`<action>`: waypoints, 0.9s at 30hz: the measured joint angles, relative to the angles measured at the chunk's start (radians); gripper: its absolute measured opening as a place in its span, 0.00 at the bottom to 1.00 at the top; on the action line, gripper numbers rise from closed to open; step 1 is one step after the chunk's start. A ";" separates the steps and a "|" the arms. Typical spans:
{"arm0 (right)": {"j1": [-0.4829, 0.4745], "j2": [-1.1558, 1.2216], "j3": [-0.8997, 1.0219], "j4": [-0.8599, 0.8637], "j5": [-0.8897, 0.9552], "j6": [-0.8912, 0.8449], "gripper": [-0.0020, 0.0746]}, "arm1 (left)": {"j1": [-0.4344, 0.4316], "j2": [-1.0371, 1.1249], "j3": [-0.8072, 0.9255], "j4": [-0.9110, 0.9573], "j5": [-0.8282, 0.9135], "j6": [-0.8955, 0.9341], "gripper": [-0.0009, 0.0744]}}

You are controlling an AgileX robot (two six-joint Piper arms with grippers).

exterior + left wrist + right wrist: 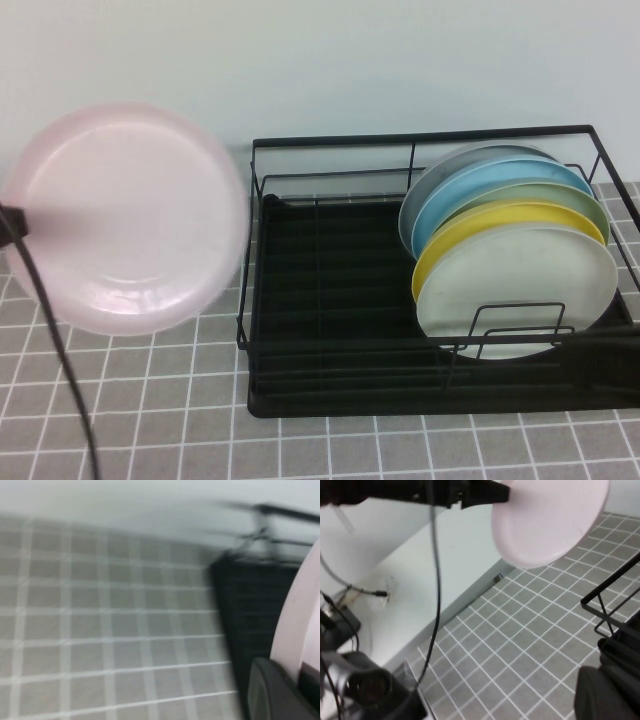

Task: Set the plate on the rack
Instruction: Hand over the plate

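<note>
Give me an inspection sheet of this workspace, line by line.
Surface: grey tiled table top.
Job's things: pink plate held in the air left of the black rack, not in it.
Clutter: five plates stand in the rack's right part: grey, blue, green, yellow, off-white.
Grippers: left tool clamped on the plate's edge; right tool low beside the rack, finger state unclear.
Cables: black cable hangs from the left arm.
Surroundings: pale wall behind.
</note>
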 joint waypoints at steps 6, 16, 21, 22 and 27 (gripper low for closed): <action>0.000 0.000 0.000 0.013 -0.034 0.057 0.03 | -0.164 -0.153 0.001 -0.004 0.048 -0.011 0.02; 0.000 0.000 0.000 0.138 -0.034 0.100 0.36 | -0.407 -0.231 0.001 -0.025 0.055 -0.101 0.02; 0.000 0.000 0.000 0.138 -0.034 0.107 0.48 | -0.518 -0.229 0.002 -0.027 0.029 -0.138 0.02; 0.000 0.000 0.000 0.138 -0.034 0.107 0.48 | -0.538 -0.229 0.002 -0.027 0.020 -0.145 0.02; 0.000 0.000 0.000 0.138 -0.034 0.107 0.50 | -0.637 -0.220 0.002 -0.030 -0.027 -0.179 0.02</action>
